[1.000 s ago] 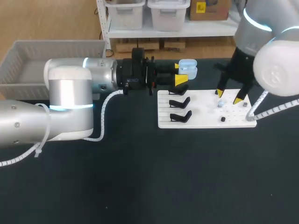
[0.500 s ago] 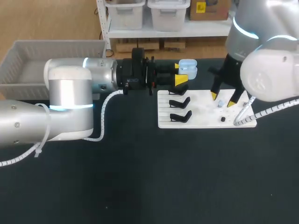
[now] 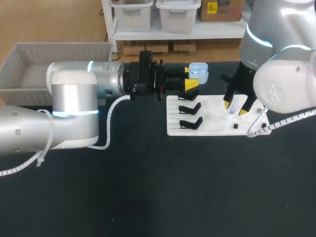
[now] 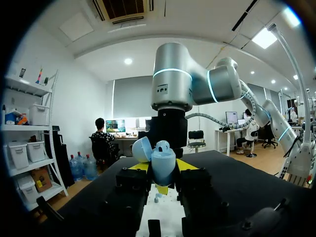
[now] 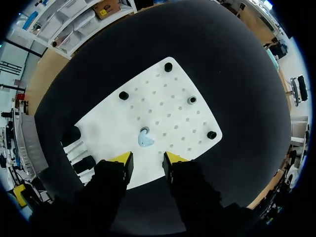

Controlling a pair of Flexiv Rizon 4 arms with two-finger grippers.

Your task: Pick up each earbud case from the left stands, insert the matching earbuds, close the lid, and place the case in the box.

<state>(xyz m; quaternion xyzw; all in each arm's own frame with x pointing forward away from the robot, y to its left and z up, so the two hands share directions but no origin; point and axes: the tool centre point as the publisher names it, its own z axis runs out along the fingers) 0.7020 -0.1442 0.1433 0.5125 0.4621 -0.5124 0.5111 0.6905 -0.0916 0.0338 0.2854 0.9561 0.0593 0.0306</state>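
Pinching one light-blue earbud case (image 3: 198, 73) from two sides, the left gripper (image 3: 191, 77) holds it above the far edge of one white board (image 3: 212, 126). The case lid is hinged open. In the left wrist view the case (image 4: 162, 165) stands upright between the two yellow tips.

Three black stands (image 3: 189, 108) sit on the board just below this gripper; the nearest is partly hidden by it.

The right gripper (image 3: 234, 107) hangs over the board with its fingers spread and nothing between them. One light-blue earbud (image 5: 144, 140) lies on the board just ahead of the gap between the tips. Four dark round pegs (image 5: 168, 66) stand farther ahead.

One grey box (image 3: 29, 64) rests on the tabletop (image 3: 148, 187) behind the left arm, well apart from both grippers.
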